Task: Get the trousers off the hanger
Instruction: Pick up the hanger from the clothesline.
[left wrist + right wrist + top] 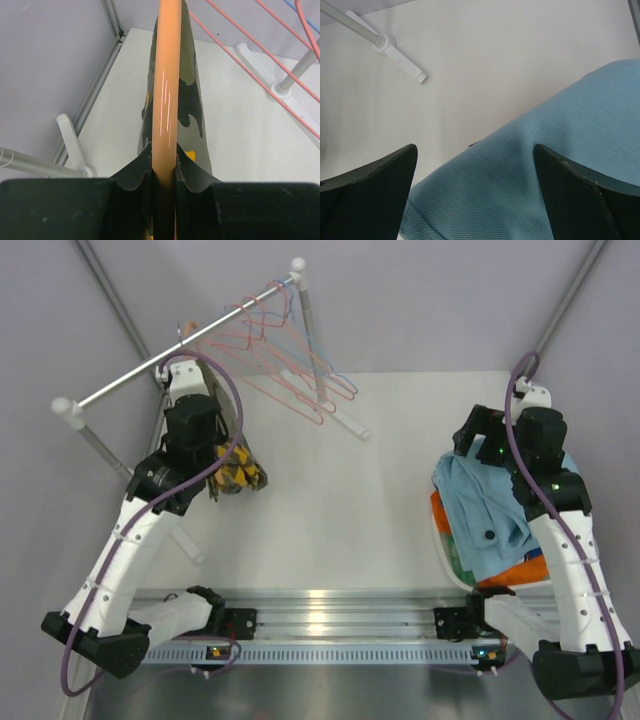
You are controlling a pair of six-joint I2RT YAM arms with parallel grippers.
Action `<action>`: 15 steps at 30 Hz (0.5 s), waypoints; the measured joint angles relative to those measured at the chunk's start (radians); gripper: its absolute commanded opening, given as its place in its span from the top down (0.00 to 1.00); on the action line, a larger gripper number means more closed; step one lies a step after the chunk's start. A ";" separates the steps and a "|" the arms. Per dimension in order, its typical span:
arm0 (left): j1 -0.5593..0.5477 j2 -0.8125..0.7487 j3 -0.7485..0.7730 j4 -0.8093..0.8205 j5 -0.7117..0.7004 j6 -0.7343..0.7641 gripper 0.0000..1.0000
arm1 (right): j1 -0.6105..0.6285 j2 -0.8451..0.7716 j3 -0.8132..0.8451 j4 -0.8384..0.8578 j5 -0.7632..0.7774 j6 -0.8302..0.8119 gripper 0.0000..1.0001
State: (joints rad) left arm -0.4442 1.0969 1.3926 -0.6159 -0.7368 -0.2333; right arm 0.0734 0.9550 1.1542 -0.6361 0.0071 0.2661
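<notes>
Left gripper [164,172]: up at the rack, fingers pressed together on the bar of the orange hanger [167,75]. It's a tight pinch, with the bar running straight out between them.
Camouflage trousers [192,95]: draped over that same bar, olive cloth falling on both sides with a flash of yellow low down. Not off the hanger yet. I can't tell whether any cloth is caught in the pinch.
Rail [180,345]: the hanger with the camouflage pair hangs towards its left end; the empty pink hangers [260,49] are bunched further along, nothing on them.
Right gripper [475,150]: jaws spread wide and holding nothing, poised just above the light blue trousers [560,150].
Pile: on the right of the table [330,500], light blue on top, orange trousers [510,572] peeking out underneath. Those pairs look finished with.
Step in hand: looks like the last pair, with the left arm steadying the hanger so the cloth can come away.
Next move, my call: something must pull the cloth along or off the bar while the hanger is held firm. The free right arm is well apart from the rack, so it would need to cross over and take a hanging leg low down.
Watch for: the cloth dragging the hanger sideways.
</notes>
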 measured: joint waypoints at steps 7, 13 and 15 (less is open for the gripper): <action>-0.002 -0.035 0.035 -0.122 0.079 -0.022 1.00 | 0.000 0.000 0.011 -0.002 -0.018 -0.002 0.00; -0.002 -0.109 0.034 -0.216 0.177 -0.043 1.00 | 0.000 -0.006 0.018 -0.003 -0.053 -0.011 0.00; -0.002 -0.144 0.034 -0.249 0.211 -0.052 1.00 | 0.000 -0.006 0.027 -0.004 -0.064 -0.013 0.00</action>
State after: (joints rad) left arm -0.4458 0.9531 1.4269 -0.8654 -0.5255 -0.2852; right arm 0.0734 0.9489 1.1816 -0.6403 -0.0566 0.2535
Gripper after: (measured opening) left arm 0.199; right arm 0.996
